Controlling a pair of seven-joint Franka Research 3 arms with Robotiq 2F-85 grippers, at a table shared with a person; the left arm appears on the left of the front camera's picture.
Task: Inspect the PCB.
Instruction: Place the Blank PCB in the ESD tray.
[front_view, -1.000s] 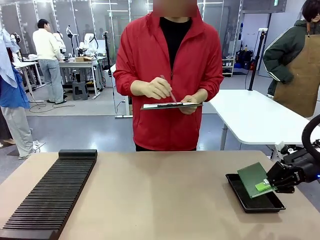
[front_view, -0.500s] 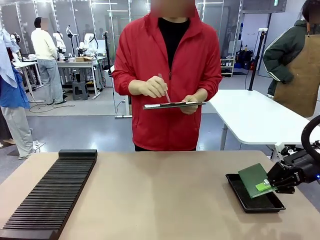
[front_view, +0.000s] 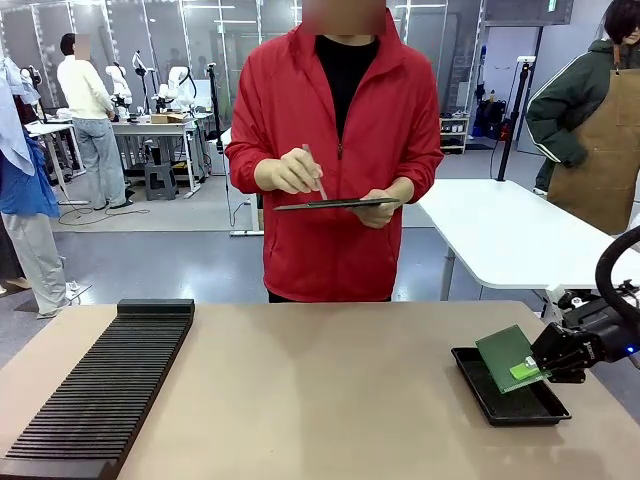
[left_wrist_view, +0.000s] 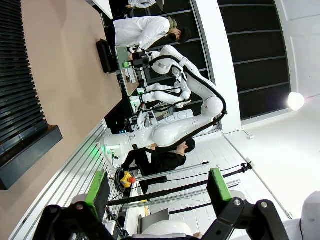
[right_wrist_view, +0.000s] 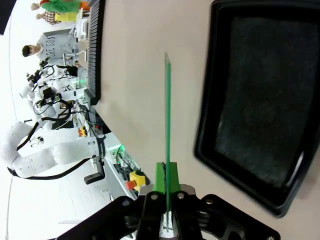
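Green, thin and rigid, the flat rectangular PCB (front_view: 510, 357) hangs tilted above the shallow black tray (front_view: 505, 403), pinched at its bright edge block by the right gripper (front_view: 549, 368). It looks light; edge holds suit it. The left gripper (left_wrist_view: 157, 192) stands spread.

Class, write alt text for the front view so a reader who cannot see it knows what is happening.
The right gripper holds a green circuit board tilted above a shallow black tray at the right of a tan table. Across the table a person in a red jacket writes on a clipboard, and a long black slotted rack lies at the left.
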